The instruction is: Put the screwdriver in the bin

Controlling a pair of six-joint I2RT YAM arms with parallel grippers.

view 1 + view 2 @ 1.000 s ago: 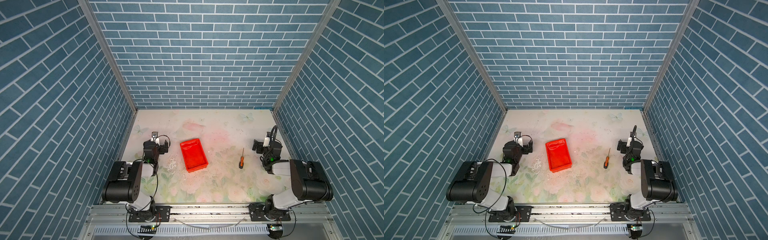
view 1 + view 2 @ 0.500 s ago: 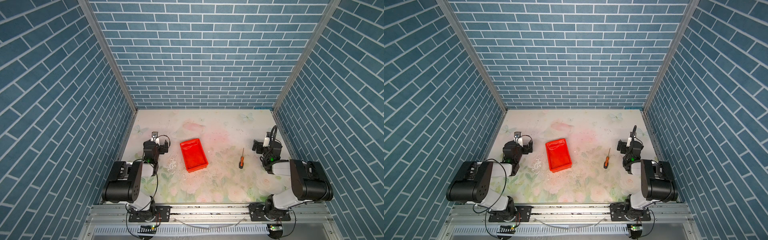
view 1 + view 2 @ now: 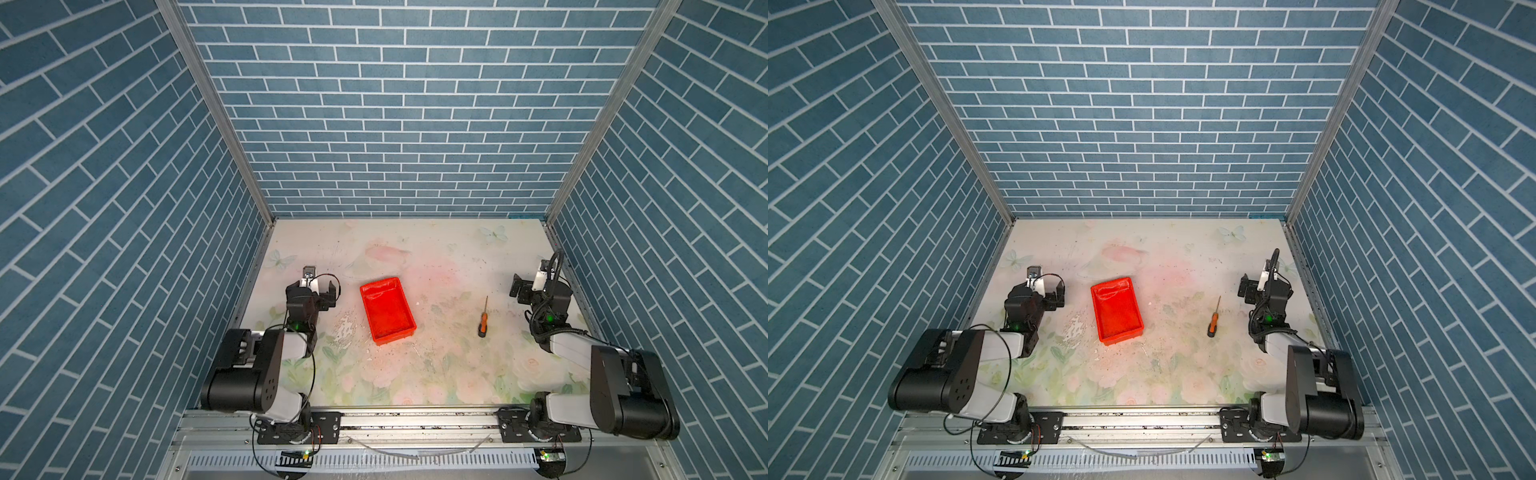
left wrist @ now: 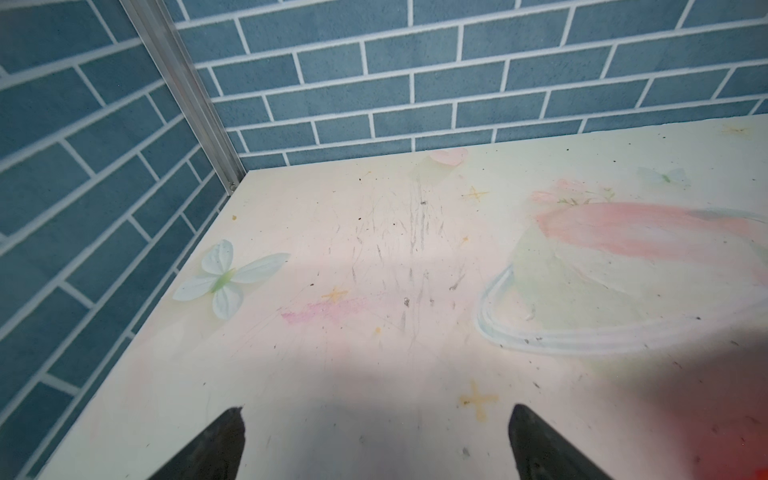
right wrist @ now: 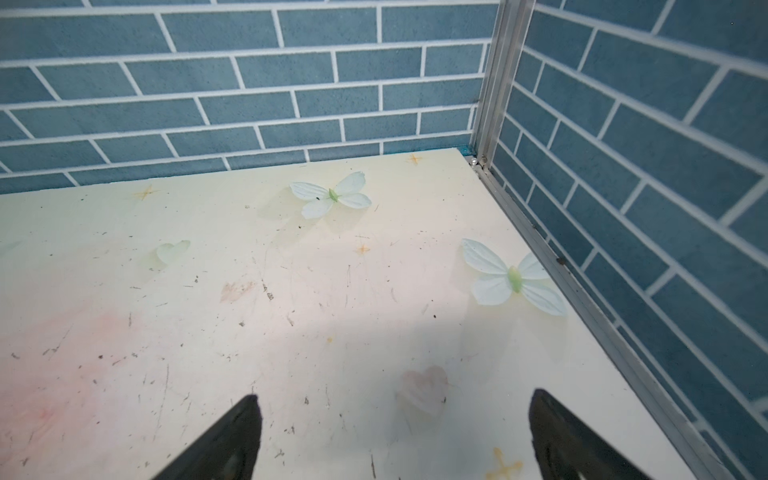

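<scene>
Floral counter [image 3: 432, 257] has the red bin [image 3: 387, 309] left of centre. Left tool [image 4: 376, 411] and right tool [image 5: 395, 397] are both spread wide, just bare counter between them. The screwdriver [image 3: 483, 322] lies flat between bin and right tool, touching neither.

Twin high views over whole table [image 3: 436, 257]; low wrist views rearward.

Tabletop [image 3: 415, 257] w/ pale floral print, scuffed & speckled; worn white patch [image 3: 345, 330] approx 8 o'clock of centre. Butterfly prints [image 3: 276, 259] at 10 & 1 o'clock. Blue brick-pattern walls [image 3: 395, 104] on 3 sides, alu corner posts [image 3: 216, 108]. Metal rail [image 3: 415, 420] along 6 o'clock edge.
</scene>
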